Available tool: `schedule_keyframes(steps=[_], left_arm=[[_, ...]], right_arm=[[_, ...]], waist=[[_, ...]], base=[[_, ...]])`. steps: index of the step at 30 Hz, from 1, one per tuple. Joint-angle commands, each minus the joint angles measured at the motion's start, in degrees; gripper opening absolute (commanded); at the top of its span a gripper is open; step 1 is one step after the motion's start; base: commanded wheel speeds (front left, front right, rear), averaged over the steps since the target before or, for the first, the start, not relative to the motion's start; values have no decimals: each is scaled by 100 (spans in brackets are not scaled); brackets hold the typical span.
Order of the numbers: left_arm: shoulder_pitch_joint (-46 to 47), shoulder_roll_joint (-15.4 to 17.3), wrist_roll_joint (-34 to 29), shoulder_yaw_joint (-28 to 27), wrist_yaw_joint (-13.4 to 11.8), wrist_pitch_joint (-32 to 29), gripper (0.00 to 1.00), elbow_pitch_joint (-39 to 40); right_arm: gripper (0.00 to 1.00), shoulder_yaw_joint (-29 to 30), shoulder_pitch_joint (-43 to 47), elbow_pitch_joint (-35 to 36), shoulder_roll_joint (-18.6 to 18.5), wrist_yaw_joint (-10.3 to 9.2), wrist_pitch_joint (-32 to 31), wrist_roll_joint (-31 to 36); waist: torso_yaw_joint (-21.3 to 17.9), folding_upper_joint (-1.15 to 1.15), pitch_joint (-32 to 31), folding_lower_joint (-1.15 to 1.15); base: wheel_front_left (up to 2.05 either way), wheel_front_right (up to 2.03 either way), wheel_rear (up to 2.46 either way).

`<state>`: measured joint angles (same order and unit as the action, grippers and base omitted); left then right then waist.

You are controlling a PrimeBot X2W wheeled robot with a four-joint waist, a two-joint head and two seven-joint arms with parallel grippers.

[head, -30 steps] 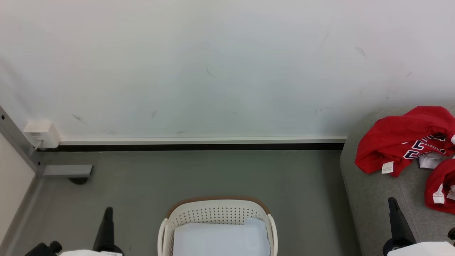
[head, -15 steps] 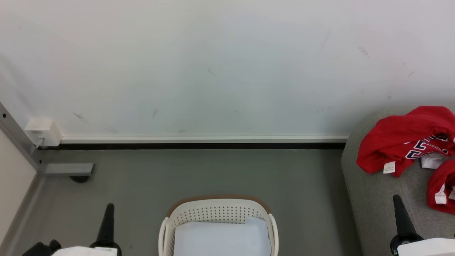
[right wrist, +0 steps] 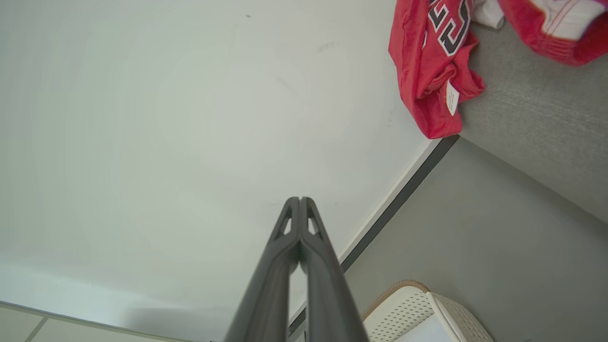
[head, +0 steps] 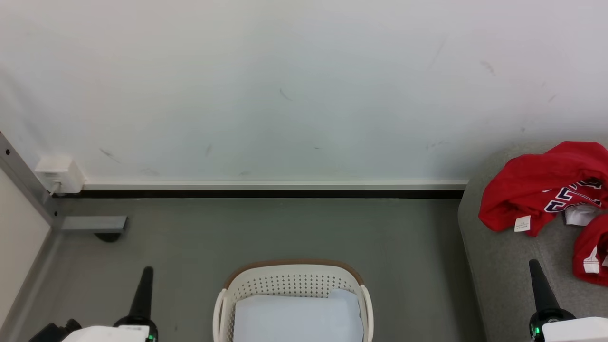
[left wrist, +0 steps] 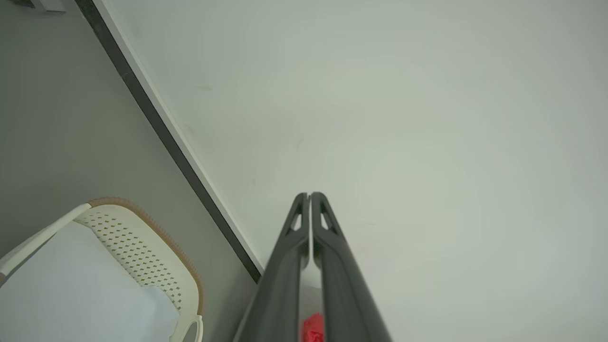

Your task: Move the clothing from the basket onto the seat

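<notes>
The clothing [head: 536,190] lies on the seat [head: 503,270] at about 3 o'clock in my head view. It is a crumpled red garment with block lettering and a small white tag [head: 522,223] at its lower edge. A second red piece [head: 589,256] with white trim sits just beside it toward 4 o'clock, cut off by the picture's edge.

The basket [head: 289,280] stands on the grey floor [head: 285,228] at 6 o'clock, well apart from the seat, with a pale pad [head: 297,318] lying flat inside it.

My left tool [head: 147,270] is at 7 o'clock, above the floor and beside the basket. In the left wrist view its two fingers are pressed together, with only a thin slit between them and nothing gripped. They point at the white wall [head: 304,85], and the basket is at 8 o'clock there.

My right tool [head: 533,262] is at 5 o'clock, seen against the seat's grey fabric and clear of the clothing. In the right wrist view its tips meet and hold nothing. There the clothing is at 1 o'clock, the seat at 3 o'clock, and a corner of the basket at 5 o'clock.
</notes>
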<state>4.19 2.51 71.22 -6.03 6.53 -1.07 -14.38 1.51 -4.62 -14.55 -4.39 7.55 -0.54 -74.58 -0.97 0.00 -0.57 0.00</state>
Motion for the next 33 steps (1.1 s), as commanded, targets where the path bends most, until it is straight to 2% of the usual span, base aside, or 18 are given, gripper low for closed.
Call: schedule_keyframes(steps=[1,33], left_arm=[[87,46,179,-29,28,-49,0,50],[193,54,1612,-54,91,-433,0,44]], right_arm=[[0,47,-127,67,-10,-7,-47,-143],[0,363,-159,73,84,-10,-435,-1401]], waist=[[4,0,3,0],[68,0,52,0]], base=[[0,0,0],[0,0,0]])
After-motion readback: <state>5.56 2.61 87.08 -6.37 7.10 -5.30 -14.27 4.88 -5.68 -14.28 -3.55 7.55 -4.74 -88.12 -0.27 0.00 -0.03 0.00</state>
